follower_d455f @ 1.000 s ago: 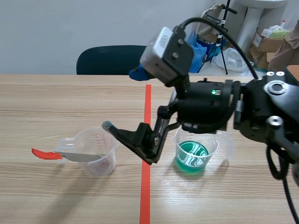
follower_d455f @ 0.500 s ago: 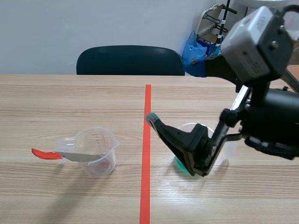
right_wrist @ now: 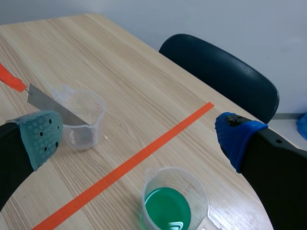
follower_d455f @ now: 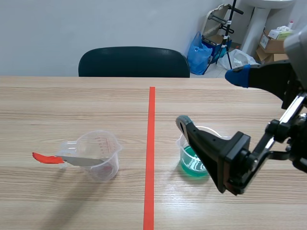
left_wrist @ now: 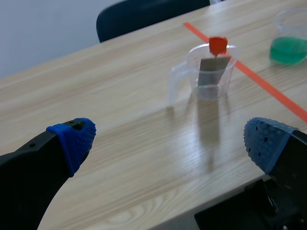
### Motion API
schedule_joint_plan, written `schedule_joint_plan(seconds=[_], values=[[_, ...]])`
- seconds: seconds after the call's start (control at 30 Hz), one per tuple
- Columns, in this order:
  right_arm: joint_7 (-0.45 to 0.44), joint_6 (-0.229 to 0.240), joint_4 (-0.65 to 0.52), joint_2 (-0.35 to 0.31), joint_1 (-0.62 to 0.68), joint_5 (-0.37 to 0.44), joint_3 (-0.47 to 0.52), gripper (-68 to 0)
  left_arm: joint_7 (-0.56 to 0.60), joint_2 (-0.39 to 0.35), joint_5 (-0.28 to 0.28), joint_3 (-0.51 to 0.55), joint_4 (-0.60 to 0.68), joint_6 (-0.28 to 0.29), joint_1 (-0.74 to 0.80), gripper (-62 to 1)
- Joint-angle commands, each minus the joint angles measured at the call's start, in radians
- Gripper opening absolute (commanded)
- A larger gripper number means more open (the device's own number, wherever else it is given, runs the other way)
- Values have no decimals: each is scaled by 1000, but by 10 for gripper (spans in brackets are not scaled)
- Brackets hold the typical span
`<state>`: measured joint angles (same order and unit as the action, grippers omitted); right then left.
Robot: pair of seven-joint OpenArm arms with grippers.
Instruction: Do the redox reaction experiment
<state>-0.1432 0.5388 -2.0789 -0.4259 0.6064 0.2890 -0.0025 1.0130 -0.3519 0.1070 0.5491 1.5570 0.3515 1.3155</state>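
A clear beaker [follower_d455f: 100, 154] stands left of the red line, with a metal strip [follower_d455f: 81, 161] leaning in it, its red-tipped end [follower_d455f: 46, 158] sticking out to the left. A second beaker [follower_d455f: 195, 160] with green liquid stands right of the line. My right gripper [follower_d455f: 208, 99] hangs open above the green beaker [right_wrist: 174, 201], holding nothing; the clear beaker [right_wrist: 82, 117] lies ahead of its grey-green finger. My left gripper [left_wrist: 168, 143] is open and raised near the table edge, well short of the clear beaker [left_wrist: 211, 72] and its strip [left_wrist: 211, 74]. The left arm is out of the scene view.
A dark chair [follower_d455f: 133, 61] stands behind the far table edge. Boxes, a blue bag [follower_d455f: 200, 52] and a stand sit on the floor at the back right. The green beaker [left_wrist: 289, 40] lies right of the red line [left_wrist: 259, 79].
My right arm has swung right, from over the red line beside the clear beaker to above the green beaker. Its fingers stay apart. Both beakers and the strip have not moved.
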Motion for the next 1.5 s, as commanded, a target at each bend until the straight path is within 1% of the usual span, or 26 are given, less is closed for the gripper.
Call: schedule_joint_plan(seconds=[0.0,0.07,0.2,0.27,0.33,0.4,0.6,0.7,0.8,1.1,1.47], values=[[-17,-2,-23,5,3,12,21,4,10,5,9,3,8,2,1,14],[-45,-24,-23,5,12,12,34,4,11,5,9,3,26,2,1,14],[-53,-27,-23,5,11,11,55,4,21,-8,14,0,48,2,1,14],[-53,-27,-23,5,11,11,61,4,27,-23,38,-1,58,2,1,14],[-45,-27,-23,5,11,10,61,4,31,-42,77,-1,66,2,1,14],[-34,-27,-23,5,11,11,61,4,33,-51,95,-1,67,2,1,14],[-35,-24,-23,5,11,10,60,4,37,-38,90,-1,68,2,1,14],[-35,-23,-23,5,11,10,60,4,37,-13,72,-1,68,2,1,14],[-35,-23,-23,5,11,3,60,4,35,-2,42,-1,68,2,1,14],[-26,-23,-23,5,11,-76,60,4,7,0,38,-1,69,2,-17,14],[-27,-23,-23,5,11,-77,60,4,7,2,38,-1,69,2,-17,14]])
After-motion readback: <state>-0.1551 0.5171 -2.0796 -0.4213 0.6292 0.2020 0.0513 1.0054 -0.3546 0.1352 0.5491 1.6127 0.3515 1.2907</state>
